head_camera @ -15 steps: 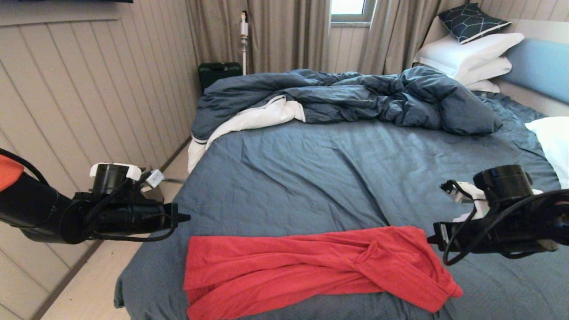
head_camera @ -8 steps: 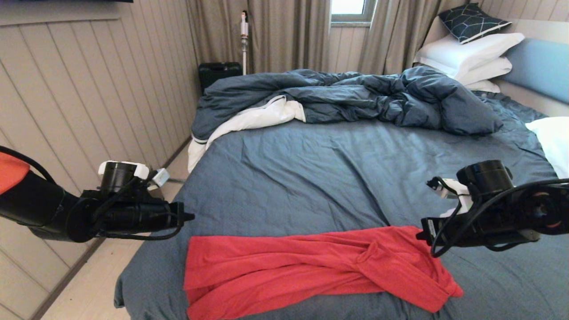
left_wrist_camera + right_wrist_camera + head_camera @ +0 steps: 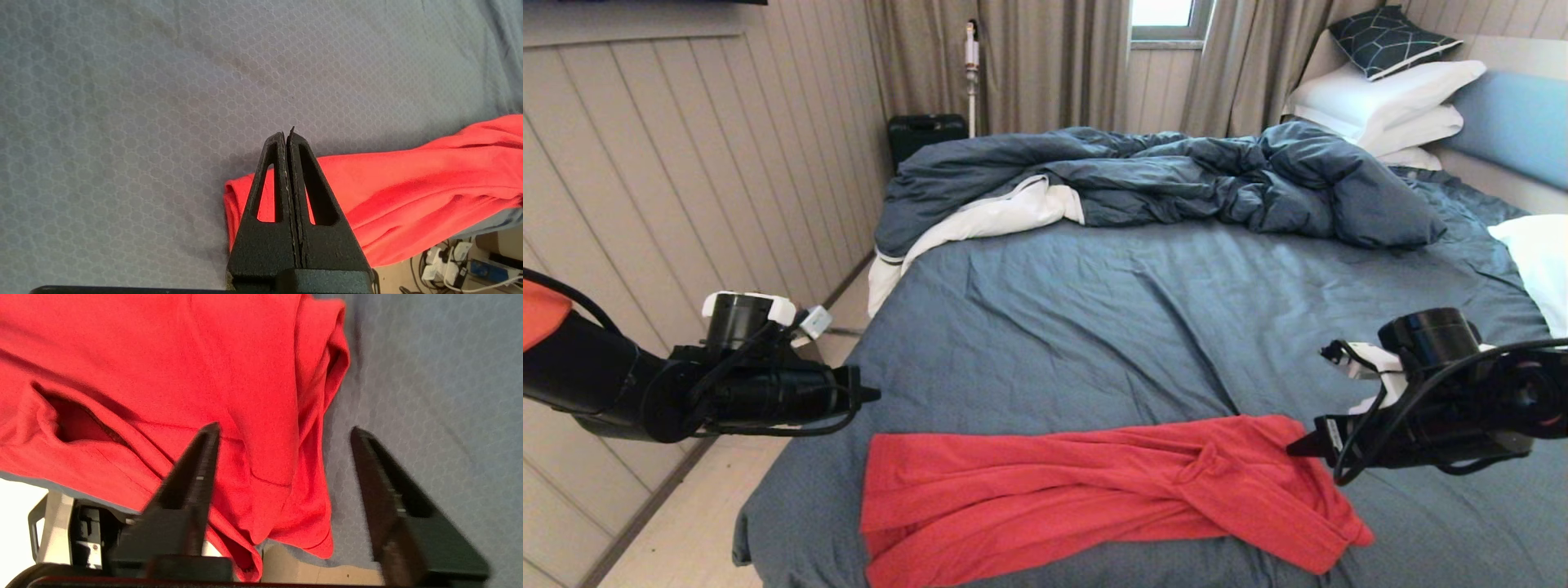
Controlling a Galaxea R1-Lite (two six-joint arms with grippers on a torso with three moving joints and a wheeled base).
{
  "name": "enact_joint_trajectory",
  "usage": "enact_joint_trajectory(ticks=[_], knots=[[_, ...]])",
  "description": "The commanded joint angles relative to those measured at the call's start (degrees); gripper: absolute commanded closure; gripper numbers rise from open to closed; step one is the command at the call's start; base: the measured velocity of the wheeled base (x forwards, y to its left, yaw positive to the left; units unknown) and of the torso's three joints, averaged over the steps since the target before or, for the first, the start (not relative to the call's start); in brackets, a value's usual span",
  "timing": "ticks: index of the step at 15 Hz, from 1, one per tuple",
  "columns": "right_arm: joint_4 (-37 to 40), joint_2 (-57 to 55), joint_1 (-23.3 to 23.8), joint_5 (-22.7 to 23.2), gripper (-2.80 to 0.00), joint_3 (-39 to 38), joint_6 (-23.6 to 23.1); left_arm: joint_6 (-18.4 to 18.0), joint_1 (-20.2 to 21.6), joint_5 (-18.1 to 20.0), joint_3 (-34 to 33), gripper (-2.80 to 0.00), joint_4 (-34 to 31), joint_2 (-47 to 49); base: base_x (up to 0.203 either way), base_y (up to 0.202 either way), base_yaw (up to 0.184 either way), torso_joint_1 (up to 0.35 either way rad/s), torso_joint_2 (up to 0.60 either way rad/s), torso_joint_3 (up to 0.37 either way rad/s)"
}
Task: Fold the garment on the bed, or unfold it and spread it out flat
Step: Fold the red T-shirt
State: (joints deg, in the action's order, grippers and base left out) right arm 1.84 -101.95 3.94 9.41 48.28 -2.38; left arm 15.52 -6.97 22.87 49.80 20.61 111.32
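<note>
Only the wrist views show the fingers: the left gripper [image 3: 288, 134] is pressed closed and empty, the right gripper [image 3: 282, 433] spread wide, holding nothing. The shirt [image 3: 1094, 490] lies bunched along the bed's [image 3: 1094, 327] near edge, between both grippers, its end beneath the right one.

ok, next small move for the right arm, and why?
Probably lower the right gripper onto the shirt's bunched right edge and close. Its jaws stand open above that edge, holding nothing, and the shirt lies twisted on the bed. The left gripper is shut, empty, above the shirt's left end.
</note>
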Motion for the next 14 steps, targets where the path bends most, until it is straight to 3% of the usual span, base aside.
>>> enact_joint_trajectory(ticks=[1,10,11,14], knots=[[0.0,-0.4,-0.1,0.1,-2.8,-0.6,-0.2,0.1,0.0,0.2,-0.2,0.0,0.2,0.0,0.0,0.0,0.0,0.0,0.0,0.0],[-0.5,-9.5,-1.4,0.3,-2.8,4.0,0.3,0.0,0.0,0.2,-0.4,0.0,0.3,0.3,0.0,0.0,0.0,0.0,0.0,0.0],[-0.5,-9.9,-1.6,0.3,0.0,4.1,0.3,0.0,0.0,0.2,-0.4,0.0,0.3,0.3,0.0,0.0,0.0,0.0,0.0,0.0],[-0.5,-11.0,-1.7,0.2,0.0,4.1,0.0,0.0,0.1,0.2,-0.4,0.0,0.3,0.3,0.0,0.0,0.0,0.0,0.0,0.0]])
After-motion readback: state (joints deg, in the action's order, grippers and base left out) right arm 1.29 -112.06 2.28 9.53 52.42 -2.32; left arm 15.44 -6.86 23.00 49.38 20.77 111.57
